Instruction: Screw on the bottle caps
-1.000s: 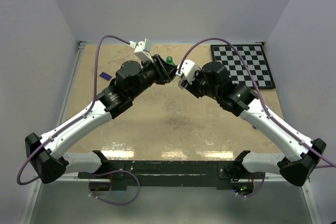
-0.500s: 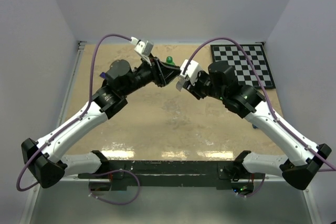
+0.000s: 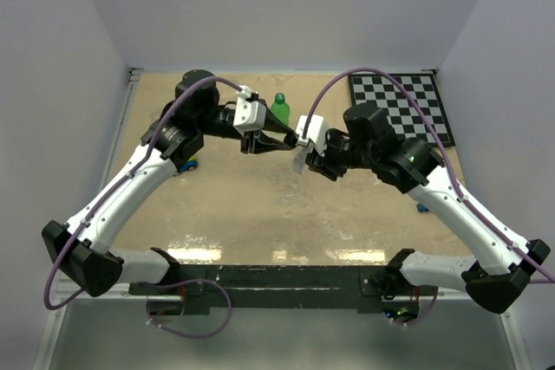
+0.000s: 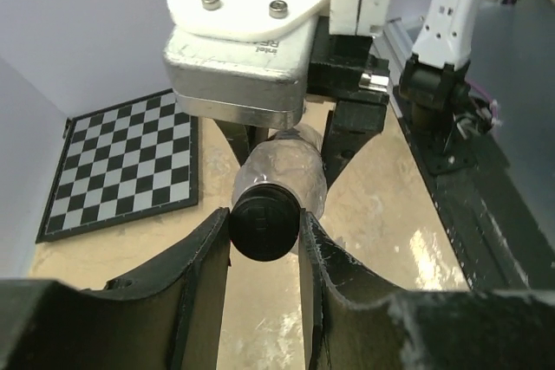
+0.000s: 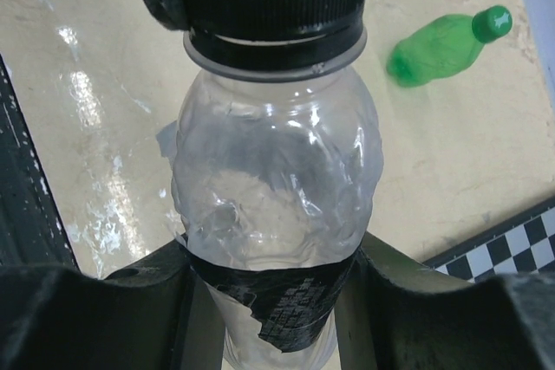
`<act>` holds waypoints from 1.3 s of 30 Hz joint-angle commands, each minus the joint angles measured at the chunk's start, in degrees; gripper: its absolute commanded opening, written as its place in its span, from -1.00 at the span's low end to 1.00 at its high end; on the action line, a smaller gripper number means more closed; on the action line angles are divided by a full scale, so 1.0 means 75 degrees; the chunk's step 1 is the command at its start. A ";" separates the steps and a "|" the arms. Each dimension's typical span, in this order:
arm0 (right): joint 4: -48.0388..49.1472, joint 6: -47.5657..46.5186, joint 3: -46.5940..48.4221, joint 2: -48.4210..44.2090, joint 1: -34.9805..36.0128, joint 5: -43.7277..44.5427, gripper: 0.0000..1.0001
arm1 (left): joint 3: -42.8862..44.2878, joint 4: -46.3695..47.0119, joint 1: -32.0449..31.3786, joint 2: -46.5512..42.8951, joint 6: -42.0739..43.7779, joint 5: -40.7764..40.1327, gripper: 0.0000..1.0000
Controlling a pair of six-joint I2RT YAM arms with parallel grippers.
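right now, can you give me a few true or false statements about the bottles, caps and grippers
1. The left gripper is shut on the black cap. True.
2. The right gripper holds the green bottle. False: it grips the clear bottle.
3. The green cap sits on the green bottle. True.
4. The checkerboard lies on the left. False: it is at the far right of the table.

centre: my left claw [image 4: 264, 240] on the black cap [image 4: 263, 224] and right claw [image 5: 264, 292] on the clear bottle [image 5: 273, 179] meet head-on, no gap between | behind: green bottle [image 3: 279, 109] near my left claw, room either side | far right: checkerboard [image 3: 401, 107] lies flat | near table [image 3: 260, 205]: open under both arms
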 commanded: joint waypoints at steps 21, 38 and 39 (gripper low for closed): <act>0.1231 0.0368 0.0022 0.0005 0.0070 0.1975 -1.00 | -0.1746 0.3312 -0.0576 -0.1531 -0.7506 -0.6603 0.69; 0.1267 0.0380 -0.0096 0.0040 0.0081 0.2198 -1.00 | -0.0844 0.2001 -0.1961 -0.0817 -0.8376 -0.9137 0.32; 0.1255 0.0380 -0.0084 0.0052 0.0081 0.2210 -1.00 | -0.0820 0.1918 -0.1996 -0.0782 -0.8294 -0.9196 0.32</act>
